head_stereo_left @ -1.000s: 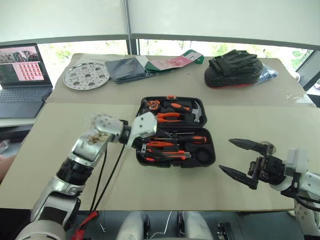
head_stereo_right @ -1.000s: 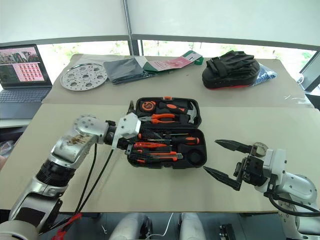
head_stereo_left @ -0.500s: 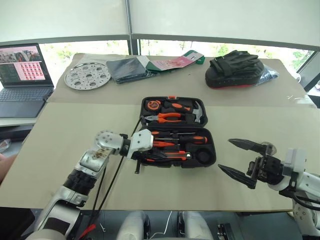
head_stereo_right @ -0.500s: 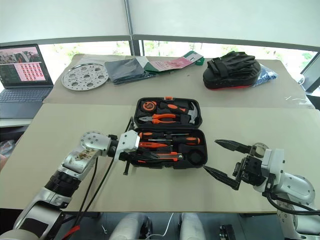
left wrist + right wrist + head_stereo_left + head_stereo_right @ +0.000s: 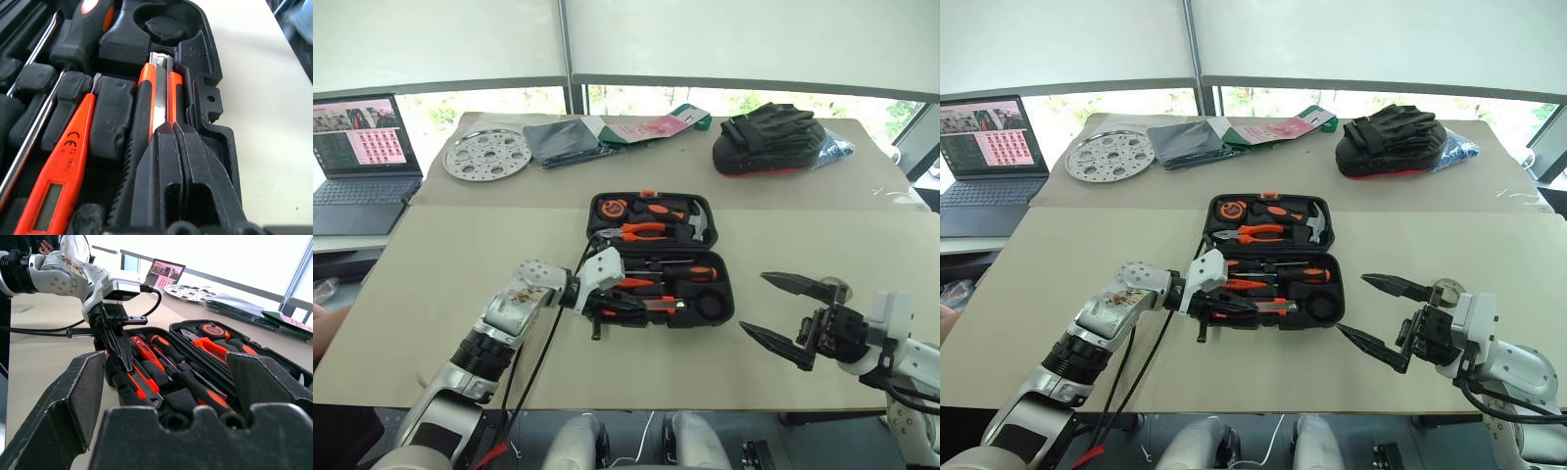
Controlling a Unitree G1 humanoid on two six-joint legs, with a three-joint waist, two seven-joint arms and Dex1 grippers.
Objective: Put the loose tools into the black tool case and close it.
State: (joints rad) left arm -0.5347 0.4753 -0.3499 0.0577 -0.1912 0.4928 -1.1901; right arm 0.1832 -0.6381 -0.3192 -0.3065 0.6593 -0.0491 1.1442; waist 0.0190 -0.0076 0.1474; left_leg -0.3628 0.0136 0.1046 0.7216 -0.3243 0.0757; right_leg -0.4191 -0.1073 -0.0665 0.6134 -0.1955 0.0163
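The black tool case (image 5: 730,280) lies open on the table in front of me. Its near half holds a black-and-orange screwdriver (image 5: 685,273), the slim orange tester screwdriver (image 5: 63,166) and the orange-black utility knife (image 5: 157,95), each in a moulded slot. My left gripper (image 5: 172,126) is shut with nothing between its fingers. Its tips point down onto the utility knife at the case's near left. My right gripper (image 5: 755,303) stands open to the right of the case, above the table and holding nothing.
The far half of the case holds pliers (image 5: 646,231), a hammer and a tape measure. Behind it lie a black padded bag with a red edge (image 5: 773,137), a dark folded cloth (image 5: 560,140), a perforated metal disc (image 5: 487,154) and a laptop (image 5: 357,147).
My left gripper has come down from above the case to its near-left slots, and its fingers have shut. The right gripper has stayed where it was.
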